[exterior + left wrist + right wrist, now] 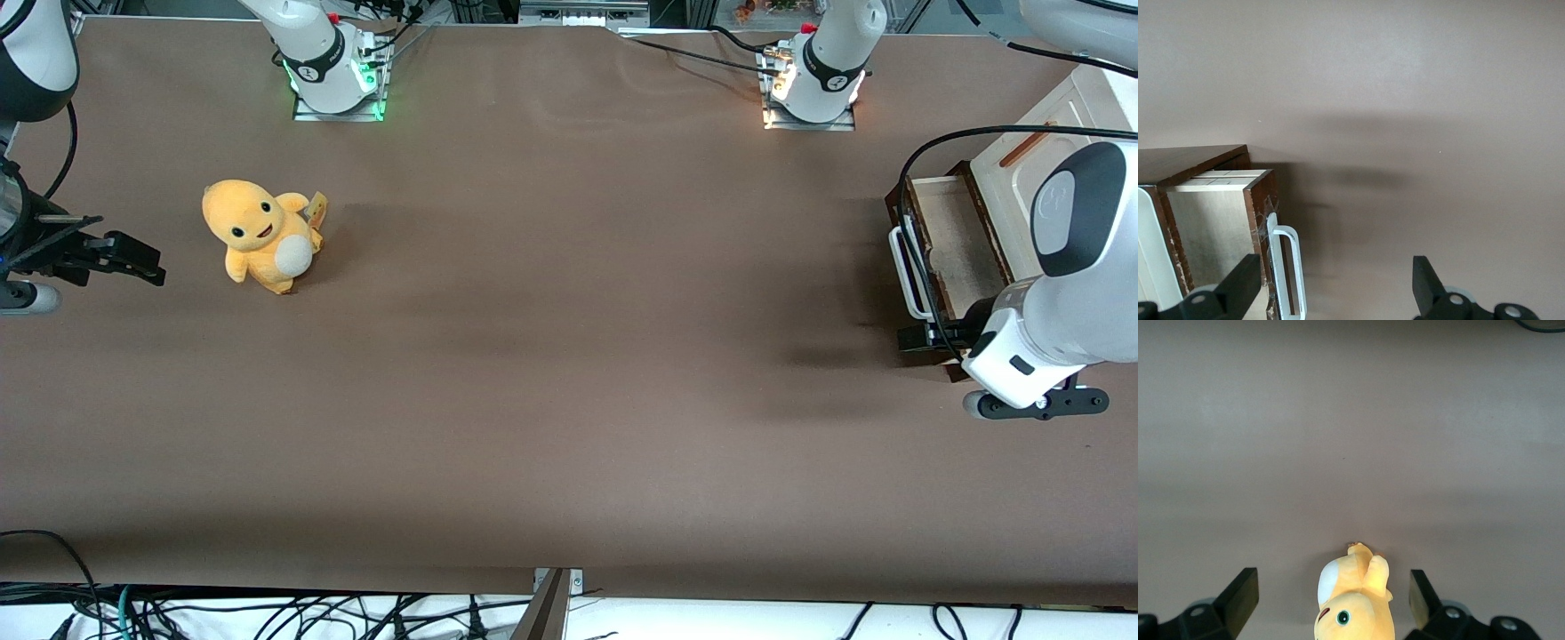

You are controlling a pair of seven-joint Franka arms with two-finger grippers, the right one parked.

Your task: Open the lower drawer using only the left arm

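Tool (pixel 1331 288) of left arm (pixel 1062 293) wide open, empty, at lower drawer (pixel 1208 230) front by white handle (pixel 1288 267).

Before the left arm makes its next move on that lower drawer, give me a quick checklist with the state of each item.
1. Lower drawer pulled out, pale inside showing: ok.
2. Gripper open: ok; fingers spread wide in the left wrist view.
3. Gripper gripping the white loop handle: not ok; the handle sits between the fingers, with neither seen touching it.
4. Black cable clear of the drawer: cannot tell; it loops across the drawer in the front view.
5. Table in front of the drawer free for more travel: ok; the plush toy lies toward the parked arm's end.
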